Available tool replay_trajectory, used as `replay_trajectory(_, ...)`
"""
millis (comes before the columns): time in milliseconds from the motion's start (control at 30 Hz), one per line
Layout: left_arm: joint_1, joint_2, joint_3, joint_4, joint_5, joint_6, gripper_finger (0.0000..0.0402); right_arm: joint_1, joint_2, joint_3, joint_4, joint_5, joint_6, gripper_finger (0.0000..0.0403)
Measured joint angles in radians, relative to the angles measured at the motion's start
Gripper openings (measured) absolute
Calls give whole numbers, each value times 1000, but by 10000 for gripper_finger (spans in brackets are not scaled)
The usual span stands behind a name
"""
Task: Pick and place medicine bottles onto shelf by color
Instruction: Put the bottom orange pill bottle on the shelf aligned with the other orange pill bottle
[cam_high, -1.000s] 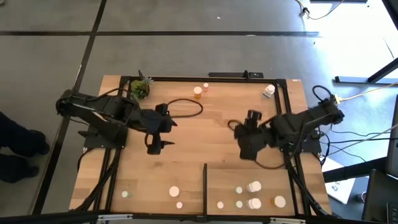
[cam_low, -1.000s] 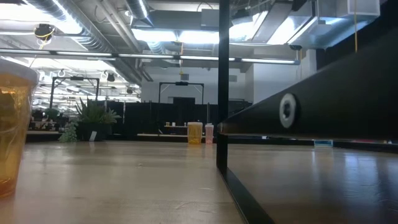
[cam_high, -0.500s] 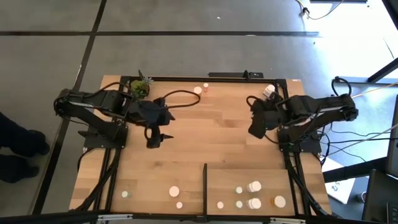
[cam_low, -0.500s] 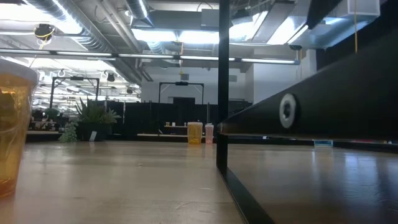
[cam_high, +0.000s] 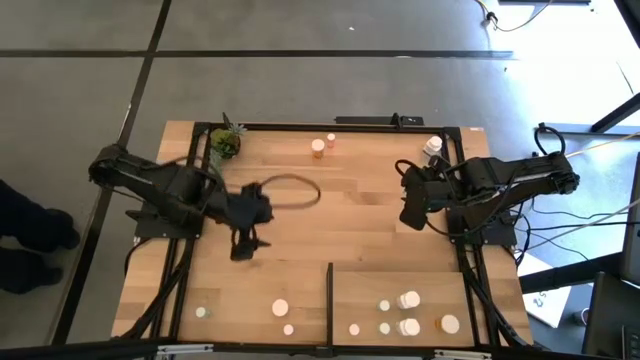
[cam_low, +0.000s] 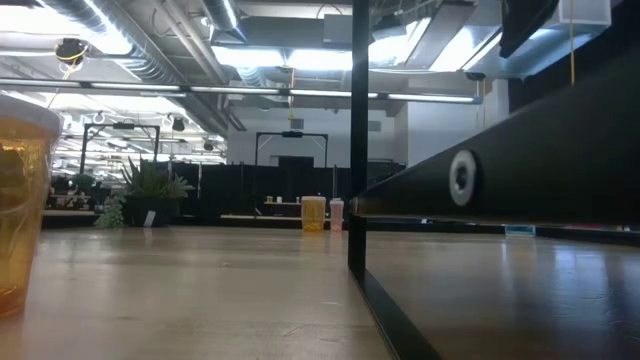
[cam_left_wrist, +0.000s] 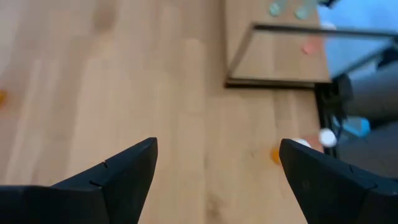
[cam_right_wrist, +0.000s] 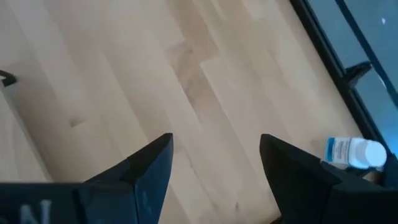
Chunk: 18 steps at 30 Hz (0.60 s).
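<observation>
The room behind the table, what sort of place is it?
Probably an industrial lab or workshop: exposed ceiling ducts and strip lights show in the low view, with a bare concrete floor around the wooden table carrying two robot arms.

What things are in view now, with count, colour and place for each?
Bottles: about twelve. Six, white and one orange, on the shelf; three, white-capped, left of the divider; two, orange and pinkish, at the far edge; one white standing at the far right corner; one amber, close in the low view.
Shelf: one, light wood, near right.
Divider: one, black.
Plant: one, green, far left corner.
Left tool: open, empty, left of centre.
Right tool: open, empty, right side.
</observation>
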Motion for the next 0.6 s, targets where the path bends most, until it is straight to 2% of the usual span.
replay_trajectory(233, -123, 0, -142, 140, 2, 13, 331, 0, 1, 0, 31, -18, -52, 242)
replay_trajectory(433, -201, 5, -220, 241, 59, 106, 331, 0, 1, 0, 84, -22, -121, 242)
replay_trajectory(600, -248, 15, -256, 330, 69, 110, 331, 0, 1, 0, 145, -94, -196, 242)
